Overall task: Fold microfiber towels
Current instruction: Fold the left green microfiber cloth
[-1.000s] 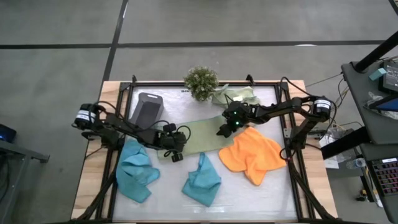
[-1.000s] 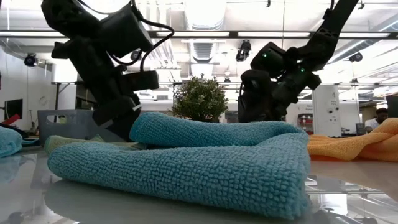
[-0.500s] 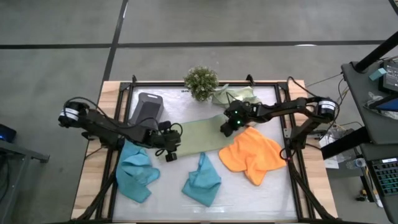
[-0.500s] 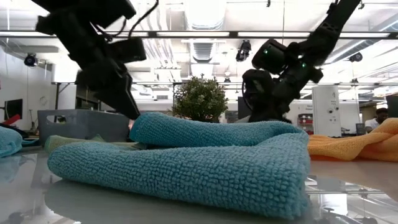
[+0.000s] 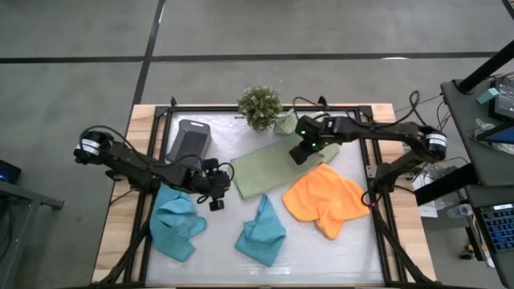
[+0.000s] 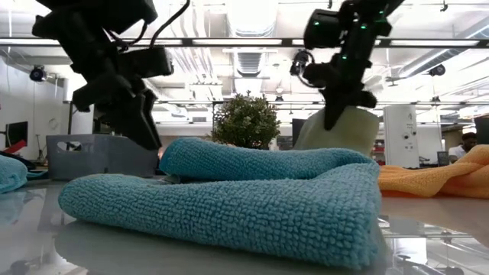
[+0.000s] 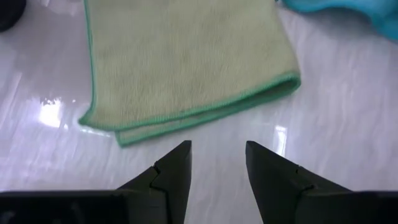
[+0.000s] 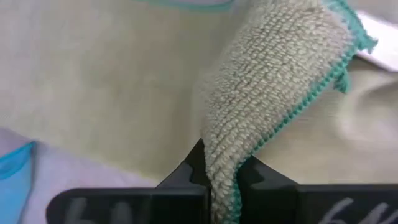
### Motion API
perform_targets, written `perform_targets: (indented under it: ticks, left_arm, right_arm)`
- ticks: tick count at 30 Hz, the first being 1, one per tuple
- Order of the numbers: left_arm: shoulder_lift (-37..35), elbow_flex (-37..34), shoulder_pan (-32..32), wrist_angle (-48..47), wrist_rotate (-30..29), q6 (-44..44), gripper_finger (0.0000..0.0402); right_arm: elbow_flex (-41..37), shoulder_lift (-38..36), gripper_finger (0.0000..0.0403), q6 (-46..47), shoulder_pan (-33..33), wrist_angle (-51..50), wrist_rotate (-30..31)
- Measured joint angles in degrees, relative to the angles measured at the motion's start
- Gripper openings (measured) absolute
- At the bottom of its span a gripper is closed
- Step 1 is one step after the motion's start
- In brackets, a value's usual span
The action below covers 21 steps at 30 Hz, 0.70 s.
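A pale sage-green towel (image 5: pixel 265 170), folded double, lies slantwise at mid-table. My right gripper (image 5: pixel 303 152) is shut on its far right end, which is raised off the table (image 6: pixel 345 128). My left gripper (image 5: pixel 217 197) hovers open just off the towel's near left end. In its wrist view the fingers (image 7: pixel 217 155) stand short of the layered hem (image 7: pixel 205 115) and touch nothing. A second sage towel (image 5: pixel 309 123) lies crumpled by the plant. The orange towel (image 5: pixel 325 201) and two teal towels (image 5: pixel 177 225) (image 5: pixel 261 233) lie nearer the front. My right gripper pinches the sage towel's green-hemmed edge (image 8: pixel 244 163) between its two fingers, at the towel's far right end. The cloth bulges up in a doubled fold just past the fingertips. The fingers come from above, slanting down. That end is lifted; the rest lies on the table.
A dark grey tray (image 5: pixel 190 140) stands at the back left and a small bushy plant (image 5: pixel 259 106) at the back middle. Black frame rails (image 5: pixel 371 172) run along the table's sides. Bare tabletop shows between the teal towels and the front edge.
My right gripper has shut on the sage towel's far right end, tipped downward and risen, lifting that end and drawing the towel toward the far right. The towel's near left end has slid away from my left gripper, which has risen a little and stays open.
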Motion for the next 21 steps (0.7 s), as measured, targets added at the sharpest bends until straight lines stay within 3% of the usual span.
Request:
perform_targets:
  ticks: [10, 21]
  left_arm:
    - [0.2, -3.6, 0.0, 3.5, -0.2, -2.5, 0.0137]
    - [0.3, -4.0, 0.0, 5.1, -0.4, -0.7, 0.0137]
  right_arm:
    - [11.7, 16.8, 0.0009, -1.2, 6.7, 6.1, -7.4]
    - [28.0, 31.4, 0.0009, -2.5, 8.3, 6.1, -7.2]
